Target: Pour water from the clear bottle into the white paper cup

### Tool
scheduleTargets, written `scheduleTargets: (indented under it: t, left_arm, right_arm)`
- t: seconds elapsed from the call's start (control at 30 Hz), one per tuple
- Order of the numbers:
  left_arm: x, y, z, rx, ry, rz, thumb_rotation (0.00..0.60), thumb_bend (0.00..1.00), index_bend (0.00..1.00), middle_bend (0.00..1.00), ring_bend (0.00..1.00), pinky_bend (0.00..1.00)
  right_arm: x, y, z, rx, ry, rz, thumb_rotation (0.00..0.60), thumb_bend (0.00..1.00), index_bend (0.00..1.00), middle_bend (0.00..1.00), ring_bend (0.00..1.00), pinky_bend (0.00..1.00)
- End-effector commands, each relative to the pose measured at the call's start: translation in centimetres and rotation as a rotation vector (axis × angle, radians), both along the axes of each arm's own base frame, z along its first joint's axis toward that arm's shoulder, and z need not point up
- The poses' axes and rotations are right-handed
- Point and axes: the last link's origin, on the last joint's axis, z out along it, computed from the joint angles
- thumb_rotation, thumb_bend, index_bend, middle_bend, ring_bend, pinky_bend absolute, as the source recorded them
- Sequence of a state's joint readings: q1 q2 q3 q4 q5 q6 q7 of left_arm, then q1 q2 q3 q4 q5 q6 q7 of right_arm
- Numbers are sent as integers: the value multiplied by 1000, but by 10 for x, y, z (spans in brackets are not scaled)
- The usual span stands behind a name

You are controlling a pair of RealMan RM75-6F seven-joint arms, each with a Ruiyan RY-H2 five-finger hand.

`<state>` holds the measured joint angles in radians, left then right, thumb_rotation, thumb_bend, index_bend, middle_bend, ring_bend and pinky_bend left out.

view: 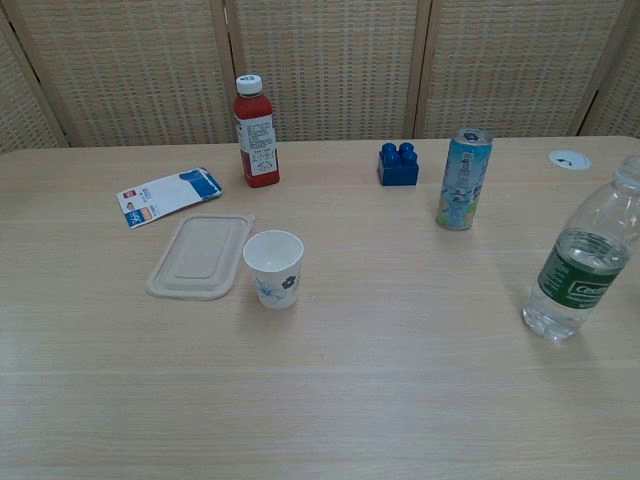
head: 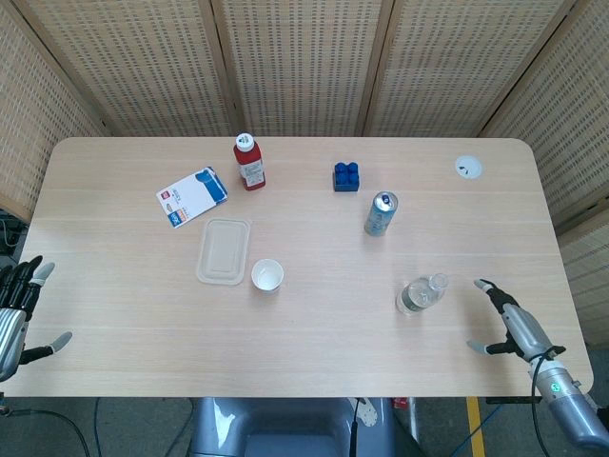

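Note:
The clear bottle (head: 420,294) (view: 584,256) with a green label stands upright at the table's right front, partly filled with water. The white paper cup (head: 267,275) (view: 274,268) stands upright near the middle, beside a flat lid. In the head view my right hand (head: 509,325) is over the table's front right corner, a short way right of the bottle, fingers spread and empty. My left hand (head: 17,313) hangs off the table's left front edge, fingers apart, holding nothing. The chest view shows neither hand.
A beige flat lid (head: 224,250) lies left of the cup. A red juice bottle (head: 249,162), a blue-and-white packet (head: 191,196), a blue brick (head: 346,176) and a drinks can (head: 381,213) stand farther back. A white disc (head: 467,168) lies at the back right.

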<state>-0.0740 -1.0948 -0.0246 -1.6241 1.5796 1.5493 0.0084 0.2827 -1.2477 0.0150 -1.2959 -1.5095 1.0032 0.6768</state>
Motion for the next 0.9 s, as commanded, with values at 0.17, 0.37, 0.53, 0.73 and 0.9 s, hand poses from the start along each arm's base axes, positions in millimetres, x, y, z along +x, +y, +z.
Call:
scheduleTargets:
  t: [0.17, 0.37, 0.53, 0.73, 0.9]
  left_arm:
    - [-3, 4, 2, -1, -10, 12, 600, 0, 0, 0, 0, 0]
    - [-6, 8, 5, 3, -23, 28, 600, 0, 0, 0, 0, 0]
    - [-6, 9, 6, 2, -25, 28, 600, 0, 0, 0, 0, 0]
    - [-7, 10, 7, 7, -31, 35, 600, 0, 0, 0, 0, 0]
    - [-8, 12, 7, 3, -30, 38, 600, 0, 0, 0, 0, 0]
  right_arm:
    - [11, -19, -14, -49, -77, -20, 600, 0, 0, 0, 0, 0]
    - [22, -30, -25, -87, -156, -75, 600, 0, 0, 0, 0, 0]
    - [39, -37, -34, -44, -230, -84, 600, 0, 0, 0, 0, 0]
    - [54, -46, -44, -36, -279, -87, 600, 0, 0, 0, 0, 0]
    - [56, -51, -55, -47, -269, -106, 600, 0, 0, 0, 0, 0]
